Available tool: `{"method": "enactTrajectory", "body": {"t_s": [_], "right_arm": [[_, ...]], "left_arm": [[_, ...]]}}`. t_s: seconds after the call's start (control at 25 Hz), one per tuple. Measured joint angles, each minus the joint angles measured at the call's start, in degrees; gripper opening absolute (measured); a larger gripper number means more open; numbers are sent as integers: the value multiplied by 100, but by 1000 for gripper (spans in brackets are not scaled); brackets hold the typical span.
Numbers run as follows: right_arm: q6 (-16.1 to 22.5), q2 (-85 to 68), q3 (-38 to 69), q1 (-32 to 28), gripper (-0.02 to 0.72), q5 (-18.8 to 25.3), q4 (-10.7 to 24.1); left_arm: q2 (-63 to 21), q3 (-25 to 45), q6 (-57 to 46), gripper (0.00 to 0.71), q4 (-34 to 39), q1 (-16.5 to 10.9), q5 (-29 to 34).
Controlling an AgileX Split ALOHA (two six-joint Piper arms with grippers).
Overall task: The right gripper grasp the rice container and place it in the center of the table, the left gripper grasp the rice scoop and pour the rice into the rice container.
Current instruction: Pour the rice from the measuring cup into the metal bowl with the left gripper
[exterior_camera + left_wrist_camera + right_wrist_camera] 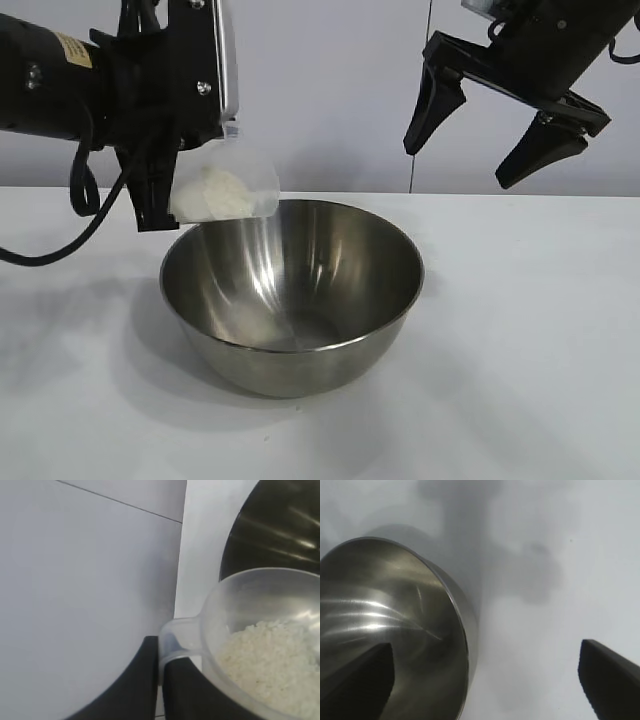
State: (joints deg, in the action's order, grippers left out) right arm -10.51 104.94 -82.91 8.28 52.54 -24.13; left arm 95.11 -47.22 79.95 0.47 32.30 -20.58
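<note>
The rice container [292,296] stands nearest the camera, about midway between the left and right edges of the table [540,340], and looks empty. At its left rim the left gripper [160,195], clamped on the handle of the rice scoop [228,190], holds the scoop tipped with the rice [222,192] heaped toward its lip; judged, pouring should proceed by rolling further with the lip kept inside the rim. To the right, the right gripper [490,145] hangs above the table beside the container, fingers apart, holding nothing.
</note>
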Motion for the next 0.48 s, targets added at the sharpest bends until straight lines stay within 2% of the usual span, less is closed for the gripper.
{"method": "enactTrajectory", "body": {"t_s": [0.12,0.48], "right_arm": [[-24,0,0,0,694,0,7],[-114,0,0,0,694,67,6]], "left_arm": [[0,0,600,9,523,0,-40],[570,-88,1181,9,2177,0,-453]]}}
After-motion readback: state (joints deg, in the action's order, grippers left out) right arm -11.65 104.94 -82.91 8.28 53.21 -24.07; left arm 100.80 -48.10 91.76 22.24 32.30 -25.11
